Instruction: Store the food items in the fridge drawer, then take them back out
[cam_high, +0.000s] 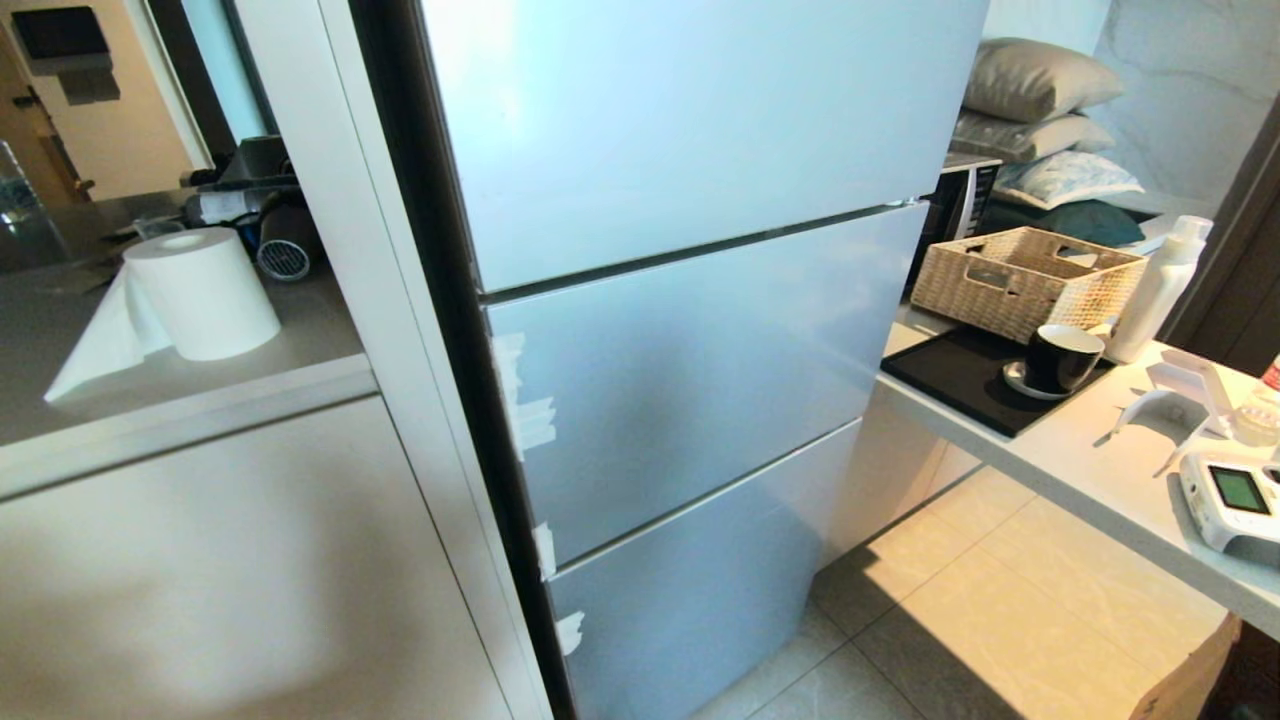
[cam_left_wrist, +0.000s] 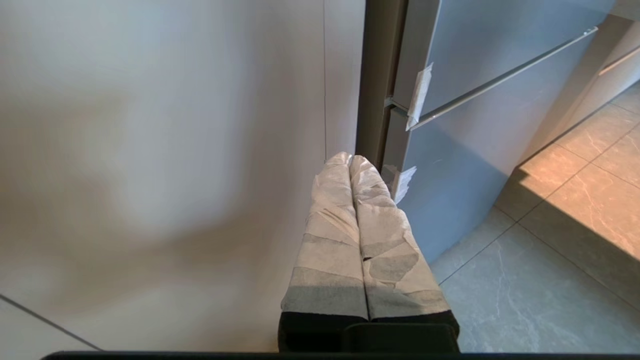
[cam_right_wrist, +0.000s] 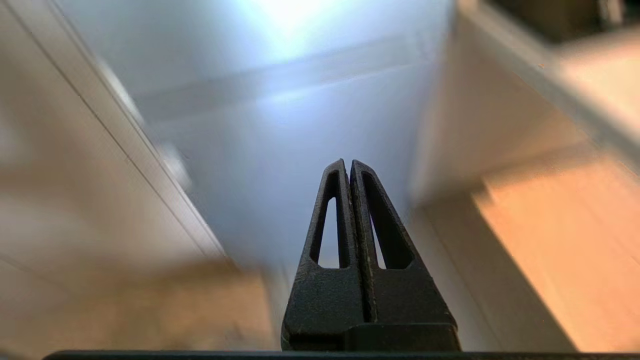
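The fridge (cam_high: 690, 350) filled the centre of the head view, all its pale-blue panels shut, so neither drawer nor fruit showed. The right hand (cam_right_wrist: 349, 165) was clenched empty and pointed straight at a panel. The left hand (cam_left_wrist: 350, 159), also clenched, aimed at the fridge's taped edge.

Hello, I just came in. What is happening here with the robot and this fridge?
Nothing is being handled right now. The robot faces the pale-blue fridge, whose door panels are all closed, so no drawer or food is visible. The left pincer is shut and empty near the fridge's lower edge. The right pincer is shut and empty too, pointing at the fridge front.
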